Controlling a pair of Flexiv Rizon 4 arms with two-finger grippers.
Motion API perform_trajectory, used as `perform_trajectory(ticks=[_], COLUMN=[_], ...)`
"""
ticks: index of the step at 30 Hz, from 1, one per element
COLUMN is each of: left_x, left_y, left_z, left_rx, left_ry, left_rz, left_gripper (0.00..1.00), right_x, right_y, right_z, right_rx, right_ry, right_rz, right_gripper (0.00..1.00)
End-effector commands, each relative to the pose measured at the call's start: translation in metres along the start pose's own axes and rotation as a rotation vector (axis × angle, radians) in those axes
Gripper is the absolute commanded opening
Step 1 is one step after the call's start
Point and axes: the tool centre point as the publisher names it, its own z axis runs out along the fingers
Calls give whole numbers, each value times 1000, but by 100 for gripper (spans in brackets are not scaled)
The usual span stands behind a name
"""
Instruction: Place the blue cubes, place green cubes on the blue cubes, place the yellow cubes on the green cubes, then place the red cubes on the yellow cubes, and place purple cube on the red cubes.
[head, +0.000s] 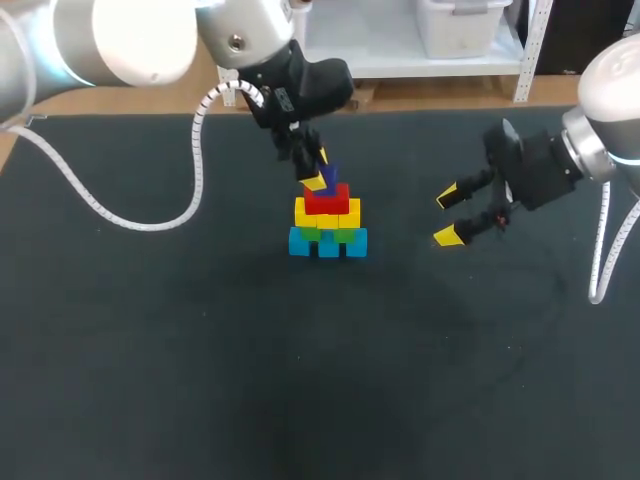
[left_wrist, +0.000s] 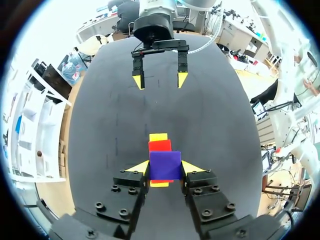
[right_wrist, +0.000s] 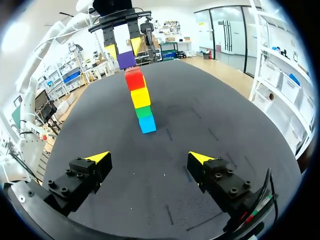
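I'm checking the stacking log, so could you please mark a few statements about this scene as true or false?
1. The left gripper is shut on the purple cube. True.
2. The right gripper is shut on a cube. False: it is open and empty.
3. The blue cubes form the bottom layer. True.
4. The green cubes sit above the yellow cubes. False: green lies under yellow.

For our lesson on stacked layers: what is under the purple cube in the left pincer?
Directly under the purple cube, gripped by the left pincer, are the red cubes, then yellow cubes, green cubes and blue cubes. Whether purple touches red cannot be seen.
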Motion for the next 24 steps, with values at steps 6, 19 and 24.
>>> perform_trajectory(ticks=[6, 19, 24], left_x=[-2, -1, -1], left_y=[4, 5, 6], left_z=[2, 4, 5], left_rx=[12, 22, 27], left_ry=[8, 13, 14], left_rz=[0, -2, -3], left_gripper=[0, 31, 41], right_x=[1, 3, 3], right_y=[-1, -2, -3], right_z=[0, 0, 0], right_rx=[-1, -2, -1], right_ry=[-5, -7, -8], right_rz=[0, 4, 6], right_gripper=[100, 100, 100])
